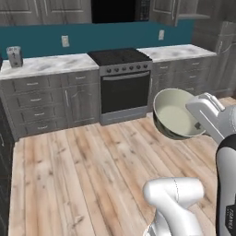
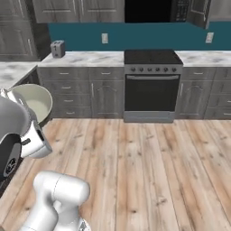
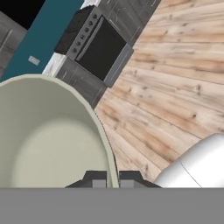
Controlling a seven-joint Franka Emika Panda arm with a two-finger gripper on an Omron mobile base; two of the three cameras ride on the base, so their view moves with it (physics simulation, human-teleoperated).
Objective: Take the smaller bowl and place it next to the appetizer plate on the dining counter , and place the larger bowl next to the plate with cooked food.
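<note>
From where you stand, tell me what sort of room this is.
A home kitchen, rendered: a black-topped stove with oven, marble counters over grey drawers, a toaster by the teal backsplash. The end effector grips the smaller bowl at its rim.

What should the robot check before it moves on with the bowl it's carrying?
1. Right bowl picked? The bowl is dark outside, pale inside: ok.
2. Grip firm? The gripper has a finger on each side of the rim: ok.
3. Bowl off the ground? It hangs above the wooden floor: ok.
4. Bowl level? It is tipped on its side: not ok.
5. Drop-off spot in sight? Ahead are the stove and drawers: cannot tell.
</note>
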